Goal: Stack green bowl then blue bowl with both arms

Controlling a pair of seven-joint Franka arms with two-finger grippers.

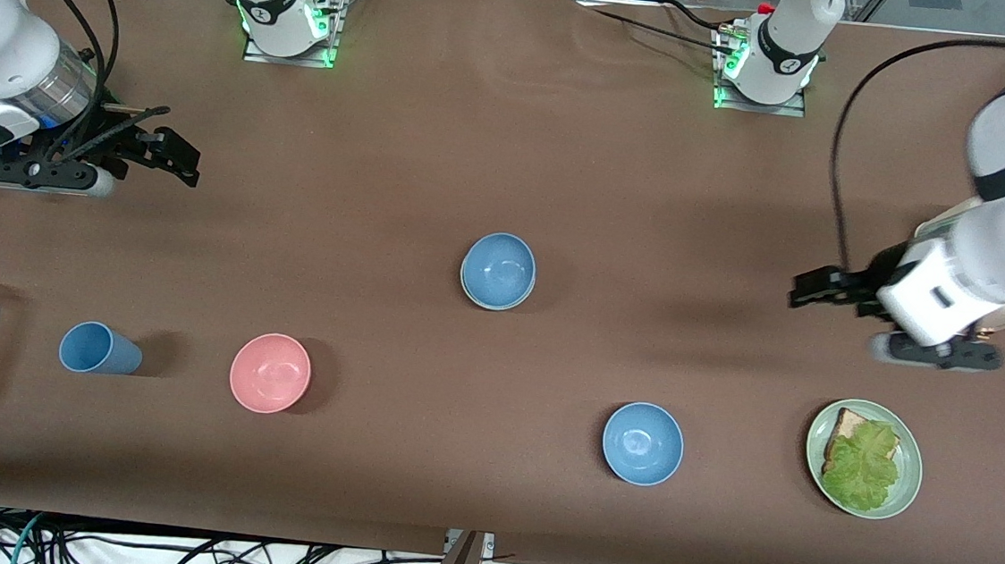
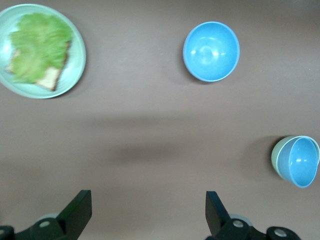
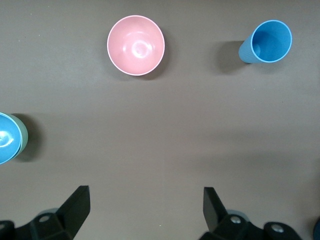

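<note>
At mid-table the blue bowl (image 1: 499, 269) sits nested in the green bowl (image 2: 276, 152); the stack appears complete. Left gripper (image 1: 811, 287) hovers with fingers spread toward the left arm's end. Right gripper (image 1: 173, 154), likewise spread, hovers toward the right arm's end. Both are well clear.

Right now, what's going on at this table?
Neither arm holds anything. The stack looks done: a blue bowl sits nested in the green bowl mid-table. The left gripper hangs open above the plate's end; the right gripper hangs open over the cup's end. A second blue bowl and pink bowl sit untouched.
</note>
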